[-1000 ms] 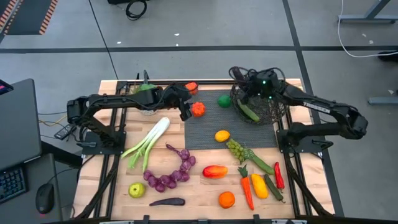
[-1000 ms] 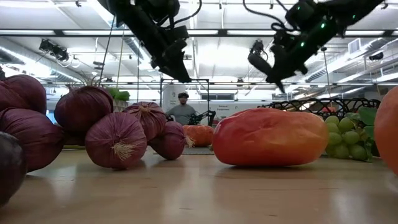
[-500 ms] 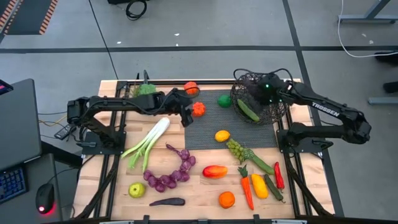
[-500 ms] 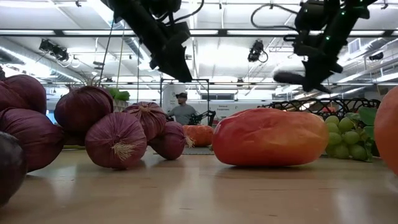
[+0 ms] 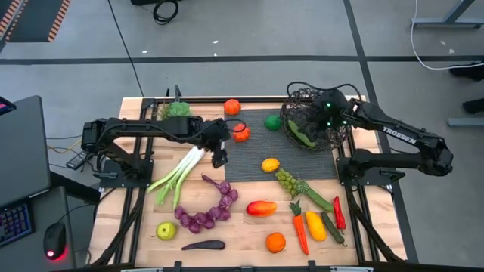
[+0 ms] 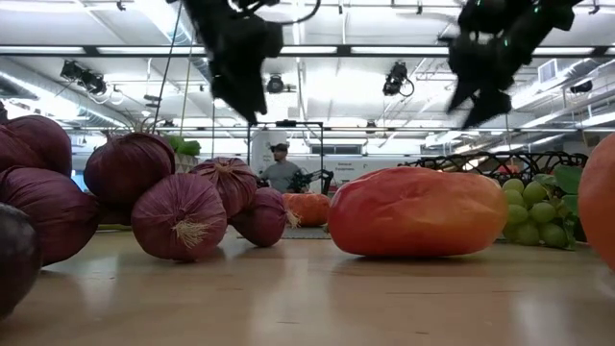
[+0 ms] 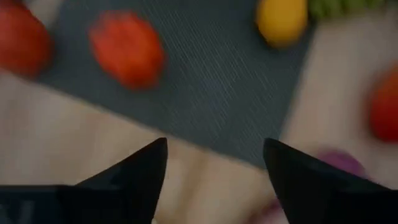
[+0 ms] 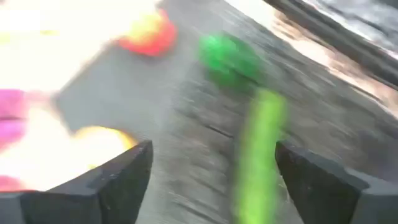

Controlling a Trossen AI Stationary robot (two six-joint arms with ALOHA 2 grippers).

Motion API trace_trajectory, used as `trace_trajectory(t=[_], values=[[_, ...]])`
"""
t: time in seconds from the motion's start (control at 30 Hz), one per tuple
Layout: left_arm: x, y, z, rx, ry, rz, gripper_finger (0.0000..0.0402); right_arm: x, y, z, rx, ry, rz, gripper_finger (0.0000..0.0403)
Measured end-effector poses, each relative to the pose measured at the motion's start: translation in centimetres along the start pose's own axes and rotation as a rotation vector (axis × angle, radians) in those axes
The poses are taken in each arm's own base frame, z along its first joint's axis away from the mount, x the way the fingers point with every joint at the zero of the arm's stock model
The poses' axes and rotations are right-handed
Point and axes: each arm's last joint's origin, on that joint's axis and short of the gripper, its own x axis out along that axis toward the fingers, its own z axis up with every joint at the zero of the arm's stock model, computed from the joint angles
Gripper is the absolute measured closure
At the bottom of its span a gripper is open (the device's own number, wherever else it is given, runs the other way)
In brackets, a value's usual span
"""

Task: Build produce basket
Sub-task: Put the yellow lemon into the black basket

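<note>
Dark wire basket [image 5: 327, 130], green cucumber [image 5: 303, 135], purple onions [image 5: 208, 211], grey ribbed mat [image 5: 257, 155]

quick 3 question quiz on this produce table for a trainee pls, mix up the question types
1. True or false: the basket already holds a green cucumber.
2. Which item lies nearest the left end effector?
A. the leek
B. the green apple
C. the red chilli
3. Fill in: in the high view the right end effector hangs over the ____.

Key
1. True; the cucumber lies inside the mesh.
2. A; the leek's white end lies just beside it.
3. basket. Its fingers are spread with nothing between them.
</note>
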Motion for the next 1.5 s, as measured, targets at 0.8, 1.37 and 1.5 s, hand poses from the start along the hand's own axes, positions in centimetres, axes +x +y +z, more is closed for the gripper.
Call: trace_trajectory(t=[0.8, 1.37, 1.5], values=[[2.2, -8.6, -4.1, 0.130, 0.212, -0.177, 0.0088, 2.0, 8.5, -1.6, -0.289, 0.075, 0.399, 0.0056], [3.2, -9.2, -1.4, 0.016, -0.165, 0.022, 0.0088, 9.1, 12.9, -5.2, -0.539, 0.162, 0.062, 0.0056], [3.2, -9.2, -1.2, 0.003, -0.205, 0.048, 0.0088, 11.3, 13.4, -5.6, -0.549, 0.177, 0.061, 0.0056]])
